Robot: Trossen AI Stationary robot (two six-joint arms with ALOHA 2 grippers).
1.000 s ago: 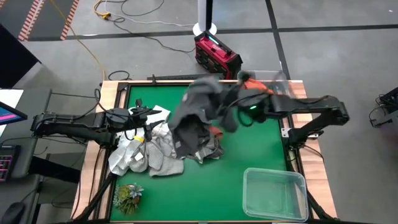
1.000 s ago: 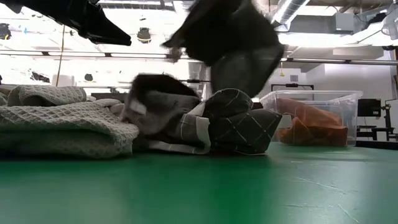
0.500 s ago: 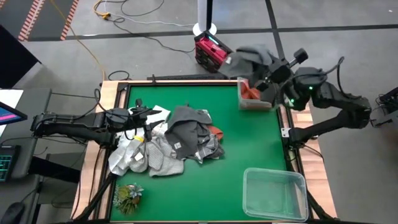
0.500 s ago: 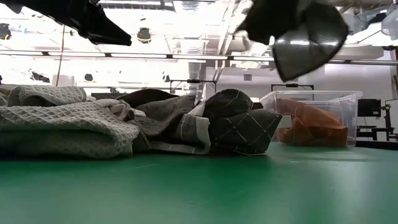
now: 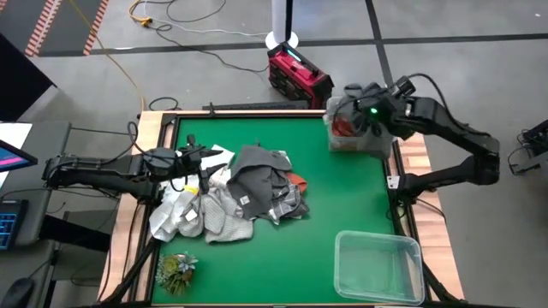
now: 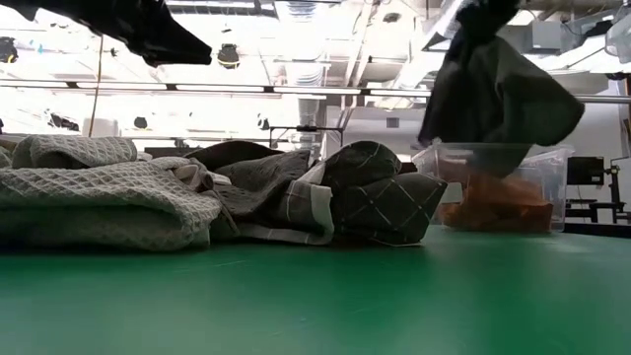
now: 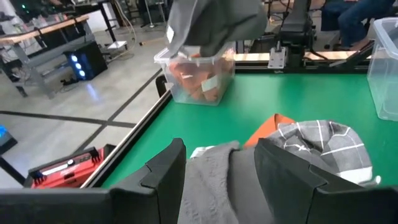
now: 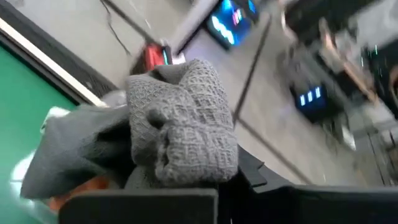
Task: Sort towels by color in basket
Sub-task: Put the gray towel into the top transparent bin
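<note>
Two clear plastic bins stand on the green-topped desk (image 5: 342, 197): a small one (image 5: 355, 141) at the upper right of the high view, holding a crumpled rust-orange cloth (image 6: 493, 202), and an empty rectangular one (image 5: 379, 265) at the lower right. Above the small bin the right gripper (image 5: 364, 109) is clamped shut on a dark grey waffle-weave towel (image 6: 498, 94), which hangs in loose, limp folds with its lower edge over the bin's rim in the low view; the right wrist view shows the knobbly weave bunched tight, and the fingers themselves are visible below it.

Left of centre lies the heap of remaining towels (image 5: 231, 197): a thick pale grey waffle-textured one (image 6: 99, 197), a dark grey one crossed by thin white check lines (image 6: 380, 202), and white pieces beneath, much overlapped so their outlines cannot be separated. A corner of orange cloth (image 7: 270, 127) peeks from under the checked one.

The left gripper (image 7: 217, 168) hovers over the heap's left side, its fingers (image 7: 165, 168) partly open and empty. A small green leafy tuft (image 5: 175, 269) sits at the lower left.
</note>
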